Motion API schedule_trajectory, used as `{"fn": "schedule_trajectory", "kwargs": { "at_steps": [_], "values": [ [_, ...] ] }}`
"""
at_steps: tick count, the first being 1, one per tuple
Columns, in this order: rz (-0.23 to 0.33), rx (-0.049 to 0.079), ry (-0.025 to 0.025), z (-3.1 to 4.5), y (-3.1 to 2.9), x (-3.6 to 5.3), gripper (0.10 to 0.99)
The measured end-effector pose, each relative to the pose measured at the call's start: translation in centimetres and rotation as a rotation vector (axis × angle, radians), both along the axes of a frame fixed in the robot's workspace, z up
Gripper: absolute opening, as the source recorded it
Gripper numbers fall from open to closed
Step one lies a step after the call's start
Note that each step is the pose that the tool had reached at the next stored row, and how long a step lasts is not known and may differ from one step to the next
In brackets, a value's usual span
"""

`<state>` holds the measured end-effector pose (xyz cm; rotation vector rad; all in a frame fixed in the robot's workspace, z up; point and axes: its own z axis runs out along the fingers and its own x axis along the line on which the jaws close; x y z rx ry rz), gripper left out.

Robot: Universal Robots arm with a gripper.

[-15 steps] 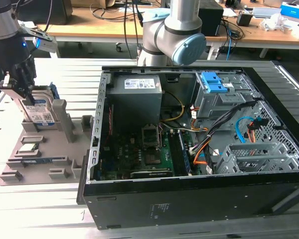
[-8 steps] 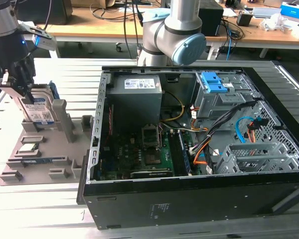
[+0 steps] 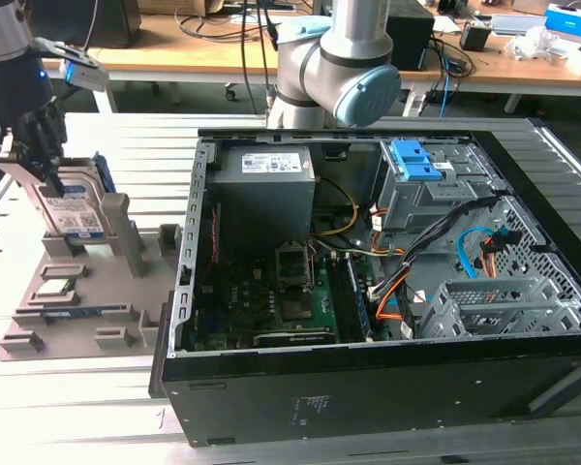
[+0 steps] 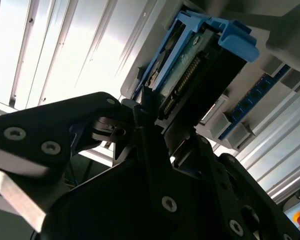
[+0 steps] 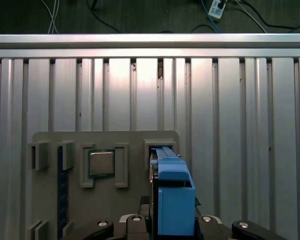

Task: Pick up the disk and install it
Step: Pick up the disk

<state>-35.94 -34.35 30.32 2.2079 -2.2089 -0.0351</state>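
At the left edge of the exterior view, the hand [image 3: 37, 160] is grasping the upright disk [image 3: 75, 208] at the grey holder [image 3: 126, 283], which is sitting on the ribbed counter [image 3: 145, 145].

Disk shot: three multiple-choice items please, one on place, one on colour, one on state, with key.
1. Where is the silver rectangular hard drive in its plastic carrier?
A) in the grey plastic fixture tray, on the exterior view's left of the open black computer case
B) inside the case
C) on top of the case

2. What colour is the carrier?
A) red
B) blue
C) green

3. How does the drive sit?
A) lying flat, label up
B) standing on edge
C) lying flat, label down

Key: 1A, the exterior view shows it on the tray beside the case; 2B, the frame is blue in both wrist views; 3B, it stands upright at the tool.
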Motion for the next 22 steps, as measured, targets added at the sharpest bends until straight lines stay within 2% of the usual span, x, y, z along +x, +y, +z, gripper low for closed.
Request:
{"fn": "schedule_trajectory", "kwargs": {
  "at_steps": [8, 15, 22],
  "values": [
    [0.0, 0.0, 0.0, 1.19, 0.04, 0.0, 0.365],
    [0.0, 0.0, 0.0, 2.64, 0.09, 0.0, 0.365],
    [0.0, 0.0, 0.0, 3.69, 0.14, 0.01, 0.365]
  ]
}}
